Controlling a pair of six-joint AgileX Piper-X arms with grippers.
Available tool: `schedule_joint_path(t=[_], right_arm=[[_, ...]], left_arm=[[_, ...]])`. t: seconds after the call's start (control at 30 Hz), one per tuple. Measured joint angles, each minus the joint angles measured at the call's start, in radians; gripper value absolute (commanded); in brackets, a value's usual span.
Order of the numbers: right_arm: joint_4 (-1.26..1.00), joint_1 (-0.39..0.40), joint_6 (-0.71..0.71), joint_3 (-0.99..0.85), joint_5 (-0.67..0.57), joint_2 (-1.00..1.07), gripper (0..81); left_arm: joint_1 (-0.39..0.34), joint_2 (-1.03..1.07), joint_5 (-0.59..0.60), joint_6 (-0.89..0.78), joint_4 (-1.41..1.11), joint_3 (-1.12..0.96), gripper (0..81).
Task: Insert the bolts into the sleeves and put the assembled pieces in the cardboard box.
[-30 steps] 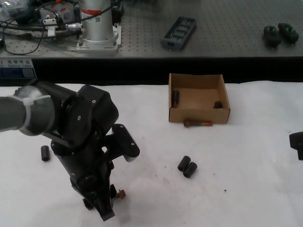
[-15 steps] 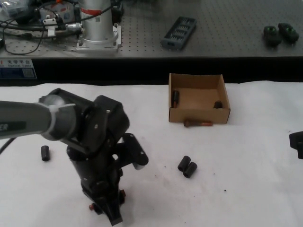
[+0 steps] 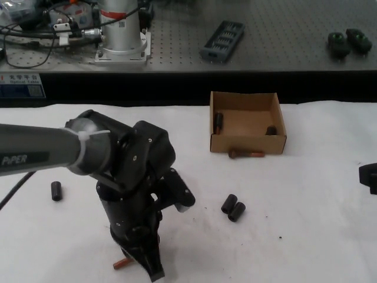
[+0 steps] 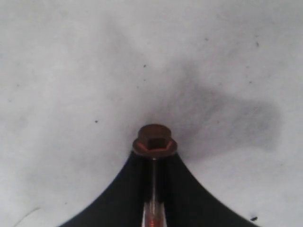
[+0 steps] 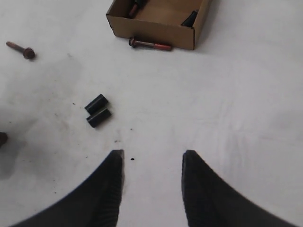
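At the far left of the white sheet (image 3: 306, 236) we see a lone sleeve (image 3: 56, 190) lying on its own. Next comes the left gripper (image 4: 154, 160), pointed down near the front edge of the bench. Its jaws are pinched narrow on the shank of a copper bolt (image 4: 154, 142) (the hex head pokes out just beyond the fingertips). Further right, a pair of sleeves (image 3: 234, 207) lies side by side, touching, well apart from that arm. Behind them stands the cardboard box (image 3: 247, 143), open-topped, with two dark pieces (image 3: 218, 121) inside, one by its left wall and one by its right. We cannot tell whether they are assembled. A second bolt (image 3: 247, 153) lies on the sheet along the box's front wall, just outside it. At the right edge the right gripper (image 5: 152, 158) hovers over the sheet, jaws parted and holding nothing.
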Motion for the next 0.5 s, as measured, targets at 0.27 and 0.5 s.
schedule_joint_path(t=[0.27,0.5], right_arm=[[-0.102,0.055,0.155,-0.025,-0.105,0.215,30.4],[-0.156,0.199,0.335,-0.16,-0.058,0.491,30.4]], left_arm=[[0.056,-0.224,0.188,-0.236,-0.237,0.073,0.6],[0.074,-0.627,0.262,-0.568,-0.555,0.27,0.6]])
